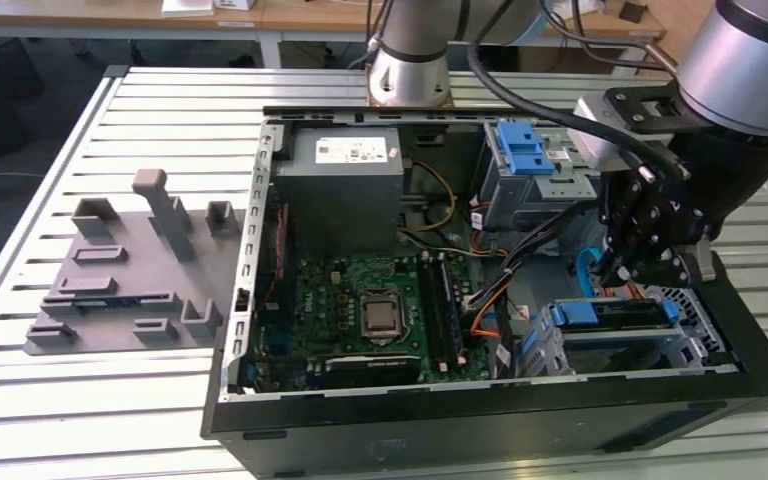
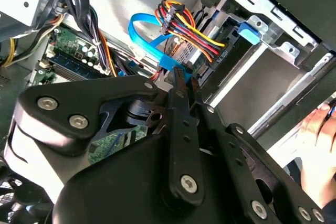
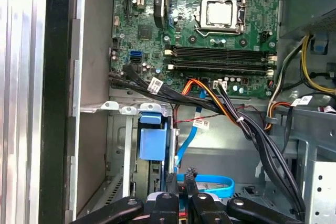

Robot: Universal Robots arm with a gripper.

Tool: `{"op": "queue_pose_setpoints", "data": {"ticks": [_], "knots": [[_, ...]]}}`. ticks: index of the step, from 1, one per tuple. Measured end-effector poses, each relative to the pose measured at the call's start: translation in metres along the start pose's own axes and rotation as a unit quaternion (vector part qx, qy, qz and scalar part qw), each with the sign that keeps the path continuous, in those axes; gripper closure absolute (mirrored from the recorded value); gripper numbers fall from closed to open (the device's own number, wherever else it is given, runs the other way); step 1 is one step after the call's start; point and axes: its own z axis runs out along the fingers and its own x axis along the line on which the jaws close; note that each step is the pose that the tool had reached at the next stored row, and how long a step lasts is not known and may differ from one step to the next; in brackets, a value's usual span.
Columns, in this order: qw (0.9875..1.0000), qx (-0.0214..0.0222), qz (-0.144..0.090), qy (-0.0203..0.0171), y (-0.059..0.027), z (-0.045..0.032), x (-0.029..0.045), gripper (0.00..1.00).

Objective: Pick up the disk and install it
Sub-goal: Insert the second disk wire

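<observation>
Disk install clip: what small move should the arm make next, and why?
Probably a slow small move down, towards the drive cage: the disk already sits in its bay with cables attached, and the gripper most likely holds the blue one.

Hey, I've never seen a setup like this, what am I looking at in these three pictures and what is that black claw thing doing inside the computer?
This is a robot arm working inside an opened desktop computer case that lies on a slatted metal table. The exterior view comes from a camera off the arm. The two wrist views come from cameras riding on the arm, looking past its own black linkages.

The black claw is the gripper. It hangs low in the case on the exterior view's right, beside the drive cage. In the second wrist view its fingers stand close together on a blue ribbon cable, which they most likely hold. The disk, with its blue rail, already sits in the cage just below the gripper.

Also inside are the green motherboard and a grey power supply box. A grey moulded fixture lies on the table beside the case.
</observation>
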Motion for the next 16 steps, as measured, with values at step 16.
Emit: {"op": "queue_pose_setpoints", "data": {"ticks": [16], "knots": [[1.0,0.0093,-0.001,0.0004,0.0026,0.0049,0.0108,0.83]]}}
